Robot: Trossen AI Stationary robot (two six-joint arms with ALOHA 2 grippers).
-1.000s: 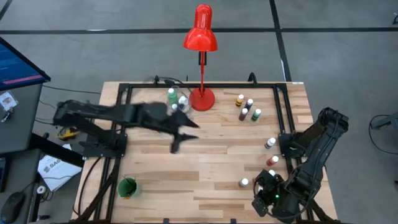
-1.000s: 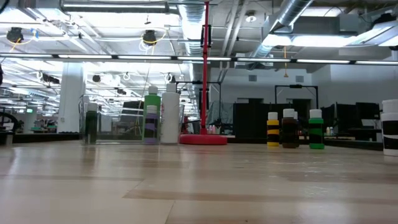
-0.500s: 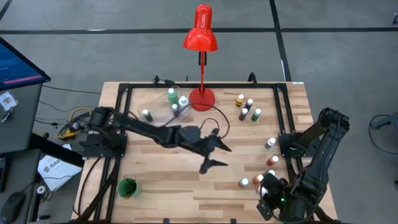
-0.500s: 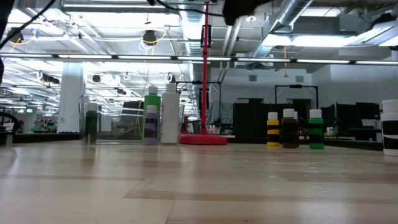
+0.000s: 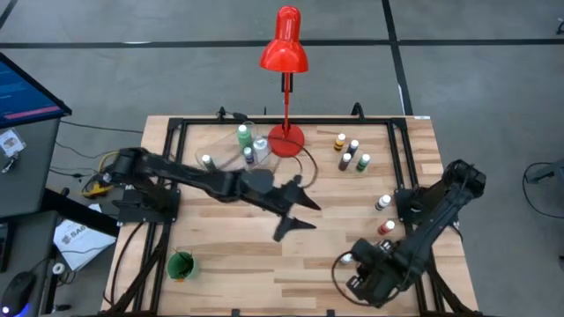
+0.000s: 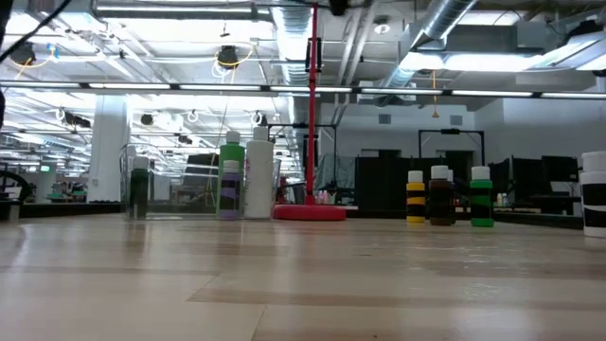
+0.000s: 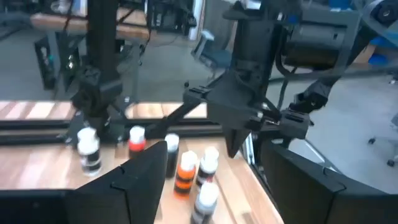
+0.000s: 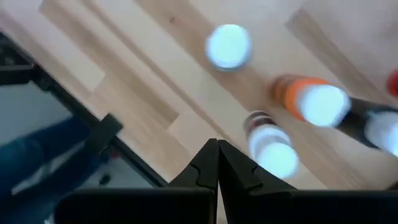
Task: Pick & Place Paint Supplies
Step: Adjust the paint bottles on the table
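Small white-capped paint bottles stand upright on the wooden table (image 5: 220, 264) in groups: a far-right group (image 5: 351, 153), a group at the right edge (image 5: 384, 215), and one bottle (image 5: 346, 258) near my right gripper. More bottles (image 5: 247, 145) stand in a clear container. My left gripper (image 5: 297, 215) hangs open over the table's middle and faces the right-hand bottles (image 7: 185, 168). My right gripper (image 5: 359, 280) is shut and points down just above a white-capped bottle (image 8: 228, 46), an orange one (image 8: 308, 99) and a brown one (image 8: 267, 146). No brush shows.
A tall red desk lamp (image 5: 284, 53) stands on its round base (image 5: 286, 139) at the far middle. A green cup (image 5: 181, 264) sits near the front left. A black frame (image 5: 172, 176) runs along the table's sides. Bare wood lies across the near middle.
My left arm has swung out from the far left over the table's middle, toward the right-hand bottles, and has come lower. My right gripper has come a little lower.
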